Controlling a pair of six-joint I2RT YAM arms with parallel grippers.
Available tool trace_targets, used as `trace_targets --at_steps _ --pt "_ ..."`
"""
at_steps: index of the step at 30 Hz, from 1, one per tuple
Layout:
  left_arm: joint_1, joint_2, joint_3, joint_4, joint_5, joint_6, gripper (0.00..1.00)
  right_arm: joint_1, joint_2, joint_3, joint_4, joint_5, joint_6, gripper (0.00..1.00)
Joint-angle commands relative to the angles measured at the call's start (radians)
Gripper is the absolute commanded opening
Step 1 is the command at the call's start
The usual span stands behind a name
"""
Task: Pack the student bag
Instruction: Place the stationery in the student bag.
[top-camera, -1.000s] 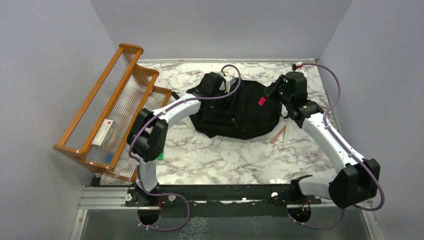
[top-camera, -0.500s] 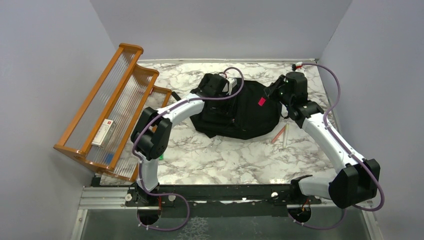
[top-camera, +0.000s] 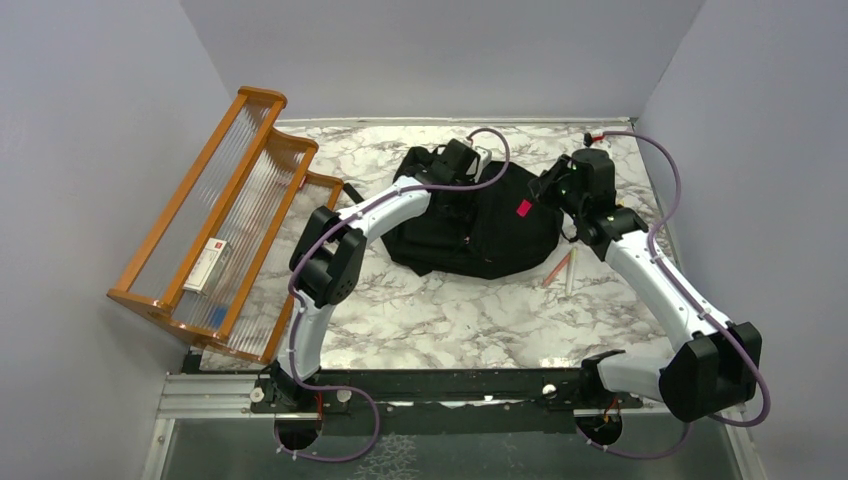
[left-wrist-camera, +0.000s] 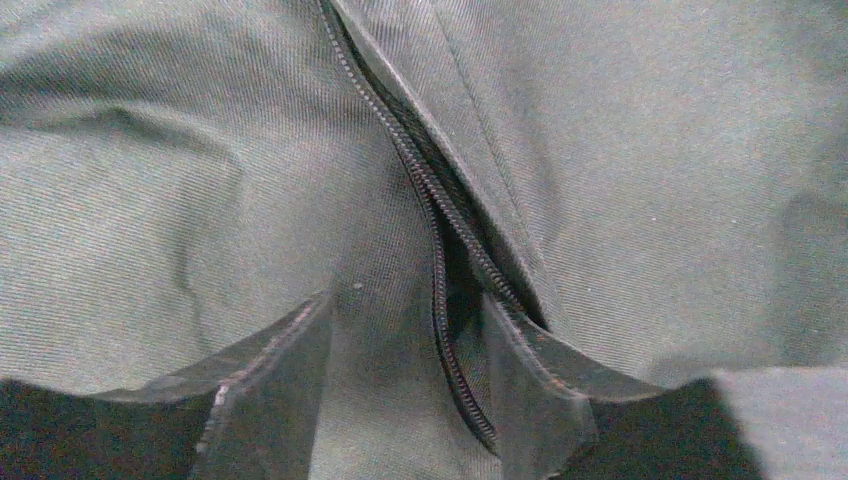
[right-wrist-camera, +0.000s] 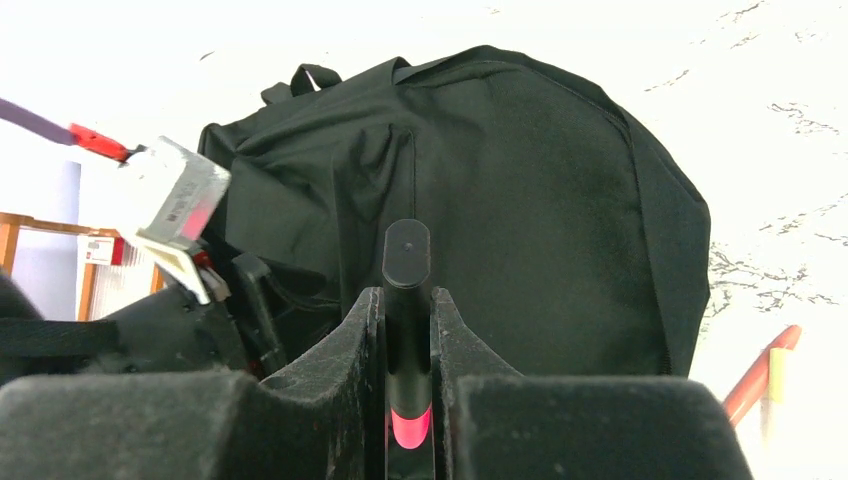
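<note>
One student bag (top-camera: 490, 235) is seen lying flat on the marble table (top-camera: 450, 320), toward the far middle. It is made of soft black fabric, rounded in outline and creased across its upper face, with a small loop (right-wrist-camera: 314, 76) at one end.

Its whole outline is given only by the top view. There its long axis is seen to run roughly across the table, left to right, with one end turned toward the wooden rack (top-camera: 262, 100) at the left. A small white box (top-camera: 208, 265) is lodged in that rack. Two pens (top-camera: 558, 268) are laid on the table just beside the bag's near right edge.

A zip (left-wrist-camera: 440, 300) is revealed only by the left wrist view, where the fabric is rendered greyish. It runs down between the spread fingers (left-wrist-camera: 270, 390) of the left end effector (left-wrist-camera: 410, 340), with a dark gap along part of it. This end effector is held open close against the fabric, and nothing is clamped in it.

The right wrist view alone shows the loop at the far end of the bag. It also shows that the right end effector (right-wrist-camera: 406, 305) is closed on a black marker (right-wrist-camera: 406, 250) with a pink band, held upright at the bag's right side. From above, only a pink spot of the marker is made out.
</note>
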Motion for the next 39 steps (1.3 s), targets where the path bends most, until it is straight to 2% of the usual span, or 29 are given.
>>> trace_targets --at_steps 1,7,18,27,39 --pt "-0.014 0.032 0.047 -0.078 -0.116 0.048 0.50 -0.009 -0.038 -0.014 -0.005 -0.009 -0.016 0.00" --pt "-0.015 0.011 0.050 -0.086 -0.165 0.066 0.27 -0.009 -0.043 -0.019 0.021 -0.052 -0.020 0.01" --pt "-0.015 -0.068 0.109 -0.078 -0.212 0.043 0.00 -0.008 0.044 -0.015 0.101 -0.323 0.068 0.00" --pt "-0.015 -0.148 0.072 -0.042 -0.231 0.014 0.00 -0.008 0.169 0.004 0.208 -0.418 0.160 0.01" --pt "-0.015 -0.155 0.058 -0.038 -0.188 -0.002 0.00 -0.008 0.356 0.086 0.338 -0.489 0.198 0.01"
